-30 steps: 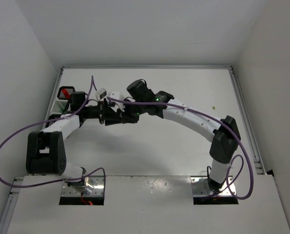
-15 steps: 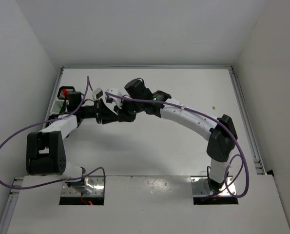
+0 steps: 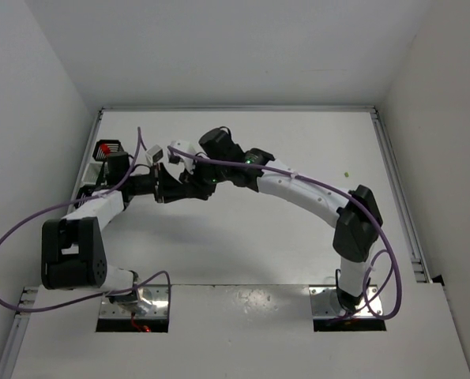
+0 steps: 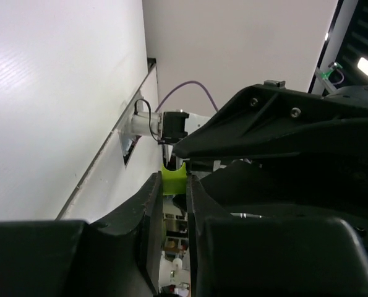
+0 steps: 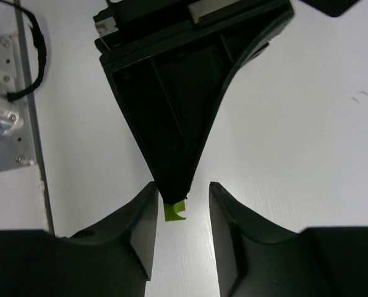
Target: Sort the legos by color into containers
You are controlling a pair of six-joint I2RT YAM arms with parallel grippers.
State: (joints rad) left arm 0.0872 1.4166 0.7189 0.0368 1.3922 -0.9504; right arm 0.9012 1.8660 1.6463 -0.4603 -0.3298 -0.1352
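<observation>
Reaching inward with both arms, tips meeting left of centre. Pinching one yellow-green lego (image 4: 173, 177) tight in left gripper (image 4: 173, 187); straddling it with right gripper (image 5: 184, 189), jaws spread. One stray brick (image 3: 346, 174) far right.

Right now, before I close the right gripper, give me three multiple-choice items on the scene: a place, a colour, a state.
1. Where is the bin holding red legos?
A. at the left edge of the table
B. at its right edge
C. at its centre

2. What colour is the lego in the left gripper?
A. red
B. dark green
C. yellow-green

3. How does the right gripper stand?
A. shut on the lego
B. open, a finger on each side of the lego
C. shut and empty

Answers:
1 A: in the top view the bin sits by the left rail.
2 C: both wrist views show it yellow-green.
3 B: the right wrist view shows a gap between each finger and the lego.
</observation>
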